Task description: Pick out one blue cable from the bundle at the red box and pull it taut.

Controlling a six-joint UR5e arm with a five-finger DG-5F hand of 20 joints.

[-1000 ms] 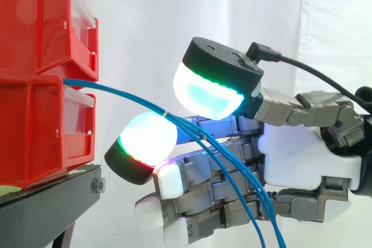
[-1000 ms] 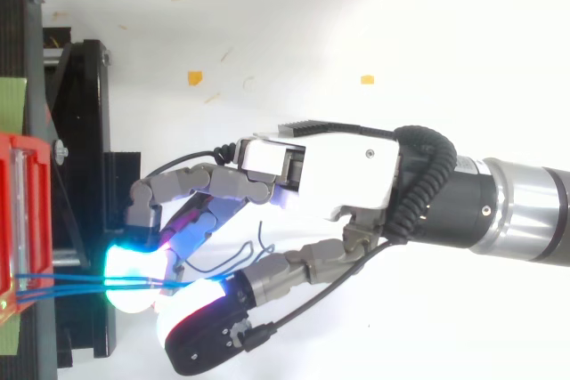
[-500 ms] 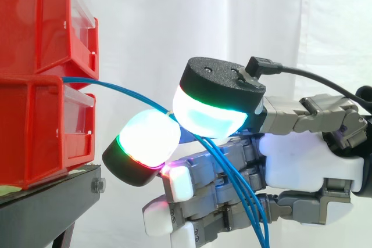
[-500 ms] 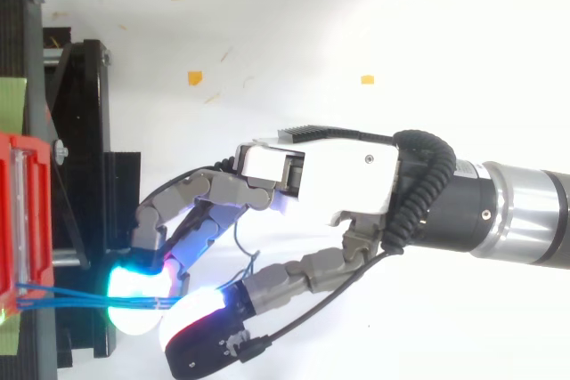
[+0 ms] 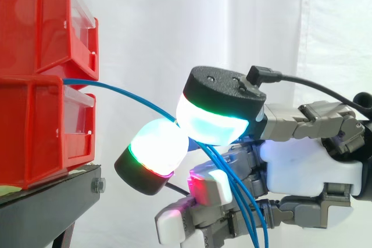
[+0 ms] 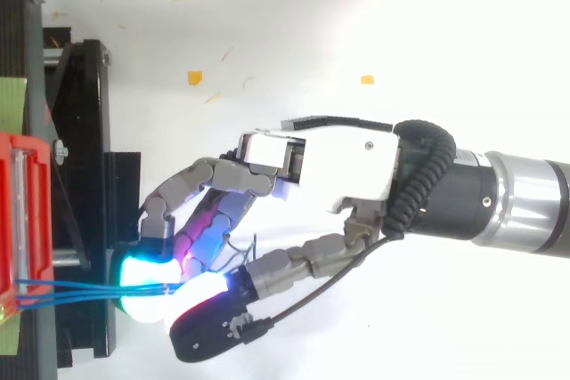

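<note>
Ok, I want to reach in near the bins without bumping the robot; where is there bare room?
Free: in the top view, the white surface beside the hand, right of the black stand, bare but for orange scraps. In the side view, the gap above the blue cables, between the red bins and the pads. Crowded: where the pads pinch the cables.

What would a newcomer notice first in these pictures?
The hand, reaching in from the right, strikes first: its glowing pads meet mid-picture in the side view, pinching the blue cables. Those cables arc left into the stacked red bins at the left edge and hang down below the pads.
</note>
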